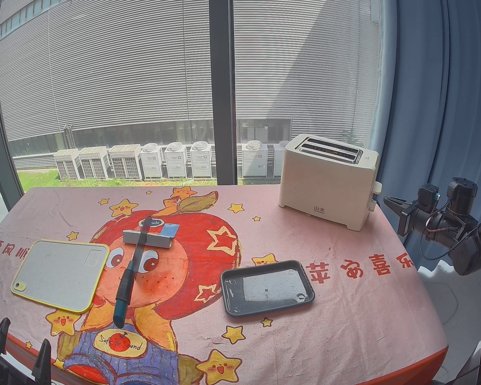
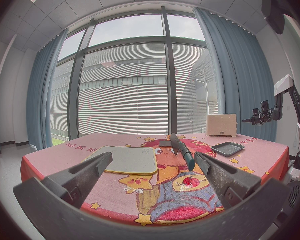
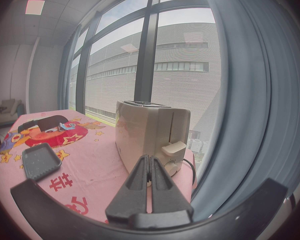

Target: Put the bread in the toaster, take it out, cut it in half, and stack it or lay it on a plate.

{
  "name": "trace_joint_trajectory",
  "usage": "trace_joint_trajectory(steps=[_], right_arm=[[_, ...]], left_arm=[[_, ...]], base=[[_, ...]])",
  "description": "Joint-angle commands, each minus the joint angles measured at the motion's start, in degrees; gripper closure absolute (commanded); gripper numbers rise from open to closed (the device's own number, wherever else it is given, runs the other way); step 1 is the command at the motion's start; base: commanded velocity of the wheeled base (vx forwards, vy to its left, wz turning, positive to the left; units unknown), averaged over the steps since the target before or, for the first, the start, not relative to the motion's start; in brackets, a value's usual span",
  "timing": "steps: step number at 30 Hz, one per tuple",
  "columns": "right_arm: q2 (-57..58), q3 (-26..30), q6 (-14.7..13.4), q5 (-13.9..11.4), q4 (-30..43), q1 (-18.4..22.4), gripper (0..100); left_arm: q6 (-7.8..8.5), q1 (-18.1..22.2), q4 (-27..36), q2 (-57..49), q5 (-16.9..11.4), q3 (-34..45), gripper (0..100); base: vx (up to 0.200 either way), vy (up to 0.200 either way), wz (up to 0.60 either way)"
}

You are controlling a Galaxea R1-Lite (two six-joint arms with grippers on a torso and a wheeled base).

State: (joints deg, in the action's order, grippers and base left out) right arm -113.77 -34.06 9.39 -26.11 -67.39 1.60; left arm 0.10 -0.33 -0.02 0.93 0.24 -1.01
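The cream toaster (image 1: 328, 180) stands at the table's far right, its two top slots dark and their inside hidden. Its side lever (image 3: 172, 149) sits at the low end of its track. My right gripper (image 3: 149, 162) is shut with nothing in it, fingertips just short of that lever and the knob below; from the head it hangs off the table's right edge (image 1: 390, 201). A dark rectangular plate (image 1: 267, 287) lies bare in front of the toaster. My left gripper (image 2: 153, 162) is open and holds nothing, low at the table's near left corner (image 1: 22, 338).
A grey cutting board (image 1: 61, 274) with a yellow rim lies at the left. A knife (image 1: 131, 274) with a teal handle leans on a small grey block (image 1: 147, 238) beside it. A blue curtain (image 1: 438, 108) hangs close behind the right arm.
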Motion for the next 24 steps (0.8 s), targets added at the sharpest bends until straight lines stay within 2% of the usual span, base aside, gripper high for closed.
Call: trace_joint_trajectory(steps=[1,4,6,24], right_arm=[[-0.57,-1.45,-2.18,0.18,0.07,-0.45,100],[-0.57,-1.89,-4.99,0.18,0.24,-1.16,100],[-0.75,-2.06,-5.70,0.18,0.33,-1.25,100],[-7.25,-5.23,-5.87,0.98,0.33,-0.63,100]], left_arm=[[-0.01,-0.02,0.02,-0.93,0.02,1.01,0],[-0.01,-0.02,-0.06,-0.93,0.02,1.01,0],[-0.01,-0.02,-0.06,-0.93,0.02,1.01,0],[-0.01,-0.02,-0.06,-0.93,0.02,1.01,0]], base=[[0.000,0.000,0.00],[0.000,0.000,0.00],[0.000,0.000,0.00],[0.000,0.000,0.00]])
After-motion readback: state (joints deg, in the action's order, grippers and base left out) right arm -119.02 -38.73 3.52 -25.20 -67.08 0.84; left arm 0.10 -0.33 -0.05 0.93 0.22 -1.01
